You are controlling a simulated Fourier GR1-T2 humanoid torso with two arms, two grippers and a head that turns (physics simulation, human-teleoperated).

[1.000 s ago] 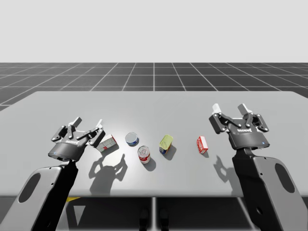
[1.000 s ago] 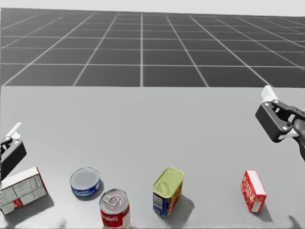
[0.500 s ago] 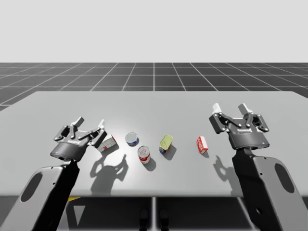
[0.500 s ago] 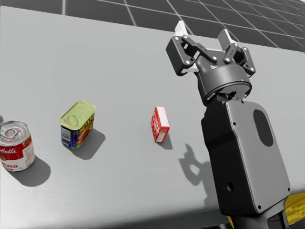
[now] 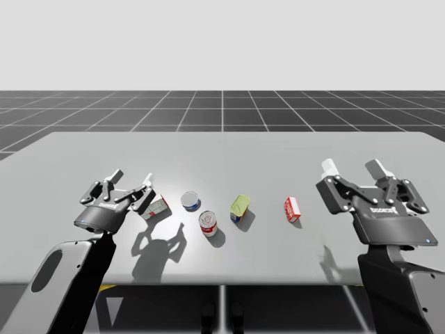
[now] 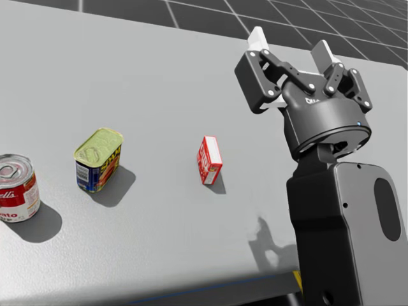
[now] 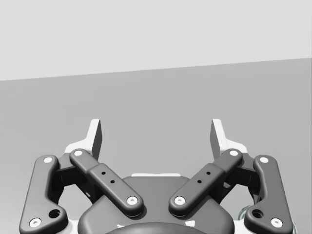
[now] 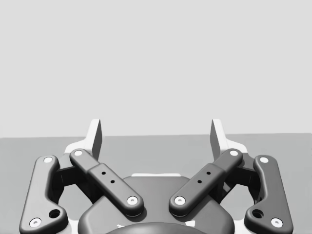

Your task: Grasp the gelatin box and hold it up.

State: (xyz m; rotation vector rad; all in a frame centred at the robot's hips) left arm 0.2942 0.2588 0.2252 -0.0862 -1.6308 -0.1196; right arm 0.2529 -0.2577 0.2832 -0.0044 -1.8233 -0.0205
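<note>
**High view:** The small red gelatin box point(image 5: 292, 209) sits on the grey worktop point(image 5: 222, 149), at the right end of a loose row of goods. To its left stand a yellow-topped oblong can point(image 5: 240, 208), a red-and-white round can point(image 5: 208, 223), a low blue round can point(image 5: 191, 201) and a white-and-red box point(image 5: 157, 207). The right fingers point(image 5: 329, 168) hang above the worktop to the right of the gelatin box and apart from it. They are spread wide with nothing in them. The left fingers point(image 5: 147, 182) are spread just as wide and hold nothing, just beside the white-and-red box. Whether they touch it cannot be told.

**Head view:** The gelatin box point(image 6: 209, 159) rests on the worktop point(image 6: 159, 89), with the oblong can point(image 6: 98, 159) to its left. The red-and-white can point(image 6: 16, 187) is further left, at the edge of the view. An arm point(image 6: 344, 210) rises to the right of the box. That arm's fingers point(image 6: 258, 38) are parted wide and empty, well above the box and clear of it.

**Left wrist view:** The left fingers point(image 7: 95, 136) stand far apart with nothing between them, and bare worktop point(image 7: 156, 97) stretches ahead.

**Right wrist view:** The right fingers point(image 8: 95, 136) are equally wide and hold nothing. A strip of worktop point(image 8: 278, 141) lies ahead of them under a pale backdrop.
</note>
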